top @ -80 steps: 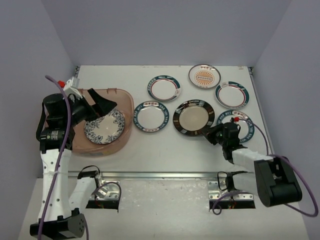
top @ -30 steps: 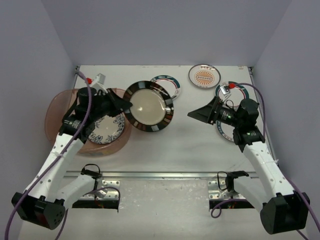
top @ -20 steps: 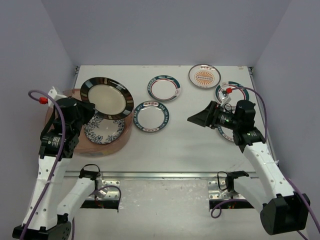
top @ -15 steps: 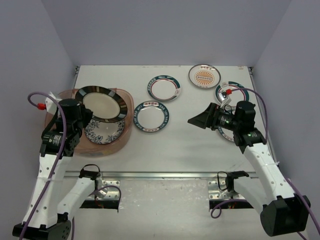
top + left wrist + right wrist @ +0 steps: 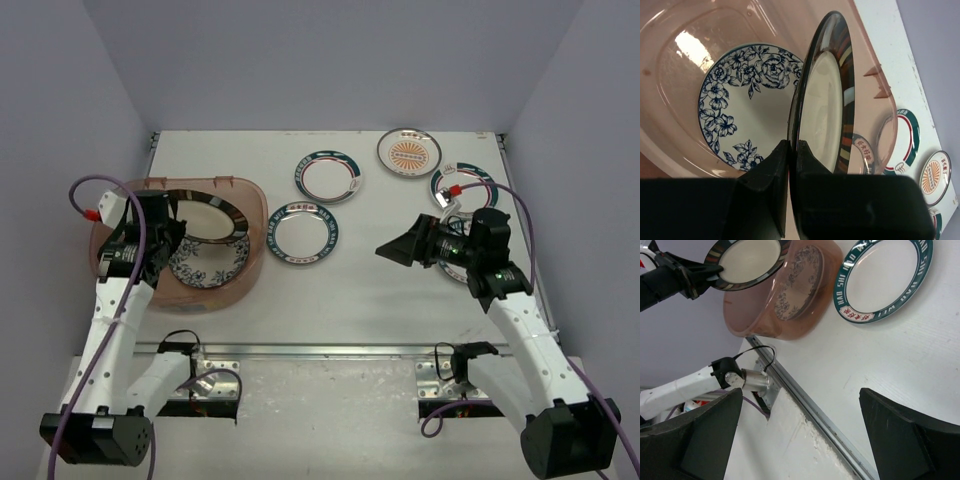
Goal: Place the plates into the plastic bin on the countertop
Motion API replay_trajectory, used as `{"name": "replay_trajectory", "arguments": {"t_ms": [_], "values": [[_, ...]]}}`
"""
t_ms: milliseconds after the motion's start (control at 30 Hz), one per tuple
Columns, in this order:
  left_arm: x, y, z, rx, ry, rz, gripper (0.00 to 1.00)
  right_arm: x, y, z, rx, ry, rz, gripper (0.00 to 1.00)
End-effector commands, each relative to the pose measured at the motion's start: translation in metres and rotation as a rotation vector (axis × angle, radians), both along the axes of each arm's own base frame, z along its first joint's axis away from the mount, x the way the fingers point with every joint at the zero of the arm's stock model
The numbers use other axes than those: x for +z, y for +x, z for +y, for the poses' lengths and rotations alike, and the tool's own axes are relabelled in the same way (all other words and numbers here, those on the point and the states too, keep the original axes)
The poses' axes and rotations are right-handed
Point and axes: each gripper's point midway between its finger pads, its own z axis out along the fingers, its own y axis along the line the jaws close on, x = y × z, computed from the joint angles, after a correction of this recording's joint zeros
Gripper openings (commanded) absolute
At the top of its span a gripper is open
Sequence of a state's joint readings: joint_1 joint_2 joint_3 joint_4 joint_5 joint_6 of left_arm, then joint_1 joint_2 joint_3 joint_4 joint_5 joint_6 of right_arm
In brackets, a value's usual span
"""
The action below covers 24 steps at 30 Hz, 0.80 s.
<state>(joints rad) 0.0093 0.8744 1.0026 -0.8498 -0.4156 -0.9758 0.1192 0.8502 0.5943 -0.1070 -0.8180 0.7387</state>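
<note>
The left gripper (image 5: 790,150) is clamped on the rim of the dark-rimmed plate (image 5: 826,95). It holds the plate steeply tilted and partly inside the plastic bin (image 5: 252,200), above the blue floral plate (image 5: 735,100), which lies flat on the bin floor. The bin stands at the left of the countertop (image 5: 350,295).

The right gripper (image 5: 396,247) hovers over the right side of the countertop with its fingers wide apart, holding nothing.

Two teal-rimmed plates (image 5: 303,232) lie near the centre. The orange sunburst plate (image 5: 409,152) lies at the back, right of centre.
</note>
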Motion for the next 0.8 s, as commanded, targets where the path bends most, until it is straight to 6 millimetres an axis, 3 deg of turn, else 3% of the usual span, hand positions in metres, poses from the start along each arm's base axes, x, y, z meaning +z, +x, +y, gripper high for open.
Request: {"name": "replay_trajectory", "arguments": {"t_ms": [0,133,333,433,533,633,700,767], "values": [[0.026,0.046,0.000,-0.051,-0.085,-0.244,0.00,0.003,-0.002,0.001,0.031,0.007,-0.059,0.99],[-0.003,0.046,0.003,-0.058,-0.090,-0.193,0.00,0.005,-0.006,0.007,0.071,0.054,-0.054,0.99],[-0.029,0.038,0.009,-0.045,-0.083,-0.160,0.00,0.002,-0.008,0.008,0.091,0.066,-0.061,0.99],[-0.046,0.034,0.011,-0.043,-0.075,-0.128,0.09,0.003,-0.009,0.010,0.107,0.081,-0.072,0.99],[-0.069,0.029,0.012,-0.040,-0.073,-0.090,0.29,0.000,-0.011,0.011,0.120,0.089,-0.058,0.99],[-0.086,0.023,0.015,-0.028,-0.069,-0.040,0.58,0.000,-0.011,0.012,0.120,0.093,-0.057,0.99],[-0.095,0.021,0.015,-0.027,-0.066,-0.017,0.83,0.001,-0.011,0.012,0.117,0.095,-0.062,0.99],[-0.103,0.022,0.015,-0.033,-0.064,0.002,0.91,0.000,-0.009,0.011,0.108,0.095,-0.057,0.99]]}}
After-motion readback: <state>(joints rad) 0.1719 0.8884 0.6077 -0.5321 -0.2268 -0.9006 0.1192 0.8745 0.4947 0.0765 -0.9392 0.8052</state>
